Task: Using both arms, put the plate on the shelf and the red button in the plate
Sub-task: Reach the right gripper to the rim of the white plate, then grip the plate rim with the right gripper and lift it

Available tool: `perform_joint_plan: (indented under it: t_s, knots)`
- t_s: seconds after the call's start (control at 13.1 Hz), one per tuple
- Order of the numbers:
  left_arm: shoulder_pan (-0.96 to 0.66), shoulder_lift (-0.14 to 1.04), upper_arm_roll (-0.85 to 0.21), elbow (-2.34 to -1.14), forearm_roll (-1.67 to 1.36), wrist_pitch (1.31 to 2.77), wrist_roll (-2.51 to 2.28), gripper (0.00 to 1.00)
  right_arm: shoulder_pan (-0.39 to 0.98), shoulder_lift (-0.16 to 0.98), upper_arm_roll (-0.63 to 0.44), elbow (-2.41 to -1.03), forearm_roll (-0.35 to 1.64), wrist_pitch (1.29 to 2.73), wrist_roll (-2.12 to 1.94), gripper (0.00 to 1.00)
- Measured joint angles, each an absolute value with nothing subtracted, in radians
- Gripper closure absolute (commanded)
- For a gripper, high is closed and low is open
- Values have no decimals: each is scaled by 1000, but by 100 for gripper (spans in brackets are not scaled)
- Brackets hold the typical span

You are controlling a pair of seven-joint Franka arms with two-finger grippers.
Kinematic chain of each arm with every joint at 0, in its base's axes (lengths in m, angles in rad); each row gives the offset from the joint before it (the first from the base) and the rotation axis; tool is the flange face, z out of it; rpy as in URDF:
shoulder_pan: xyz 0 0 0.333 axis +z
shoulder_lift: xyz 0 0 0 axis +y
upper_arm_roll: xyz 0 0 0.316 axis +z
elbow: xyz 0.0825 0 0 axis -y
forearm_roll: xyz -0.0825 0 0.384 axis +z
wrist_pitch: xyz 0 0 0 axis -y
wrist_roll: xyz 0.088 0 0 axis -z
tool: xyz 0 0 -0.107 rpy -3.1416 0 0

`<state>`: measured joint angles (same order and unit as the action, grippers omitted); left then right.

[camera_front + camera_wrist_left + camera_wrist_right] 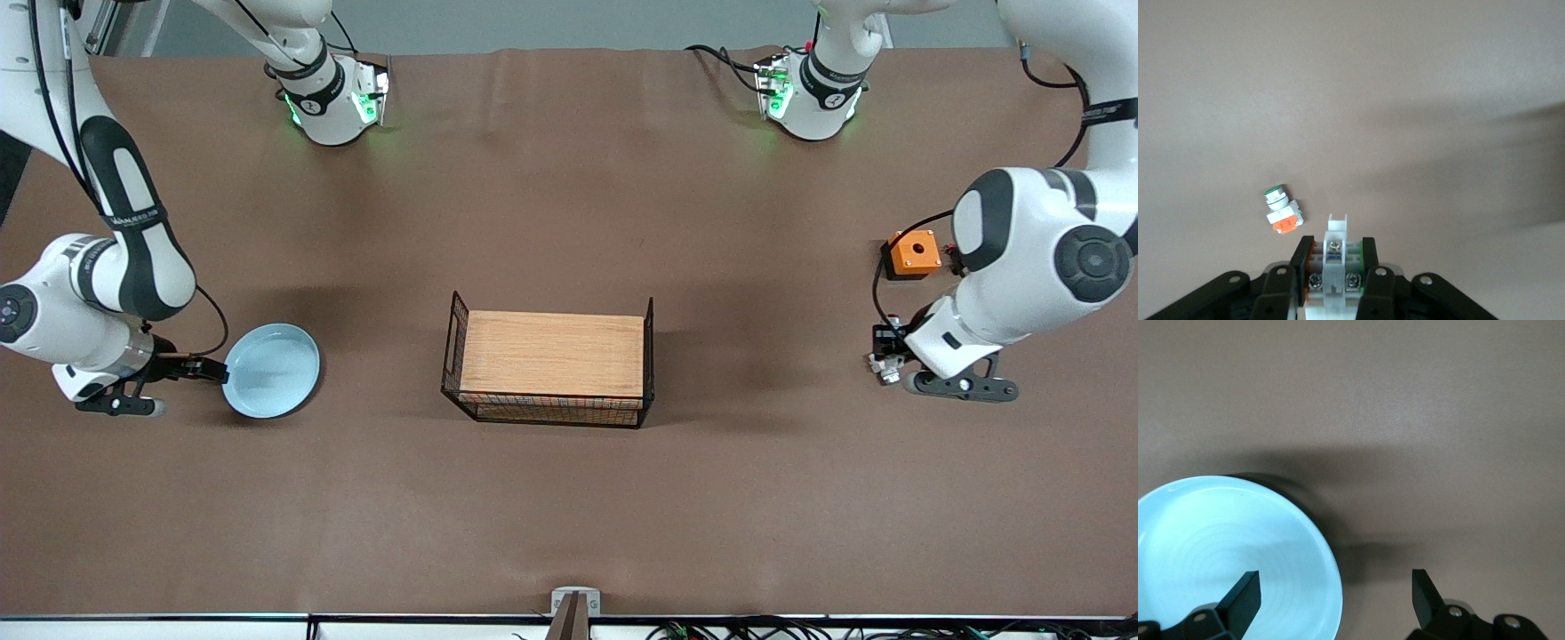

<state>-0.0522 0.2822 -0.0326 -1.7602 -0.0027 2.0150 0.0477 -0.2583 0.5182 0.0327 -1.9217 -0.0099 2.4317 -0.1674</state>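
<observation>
Two arms mid-pick | left gripper (1331, 267) clamped on the red button, high over the surface | right gripper (1335, 593) wide open, one finger over the plate (1231, 553) rim | next: close on rim, lift.

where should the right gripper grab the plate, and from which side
Grip the plate by its raised rim at the edge toward the right arm's end of the table, one finger inside and one outside. The plate lies flat, so only the rim gives purchase; the open right gripper is already at that edge.
</observation>
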Motion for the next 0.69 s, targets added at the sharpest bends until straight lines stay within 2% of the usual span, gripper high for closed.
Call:
perform_joint_plan:
  t_s: [0.31,0.46,0.61,0.69]
  knots:
    - [-50,283,-33,-1700,-3,1968,22,84,-260,536,31,-2004,-10,2562,-186,1]
    - [-51,286,-33,-1700,-3,1967,11,84,-261,536,30,-2026,-10,2584,-187,7]
    - [-51,292,-33,-1700,-3,1967,3,84,-261,536,30,-2034,-10,2586,-188,25]
    - [-51,294,-33,-1700,-3,1967,1,84,-262,537,30,-2038,-10,2586,-189,39]
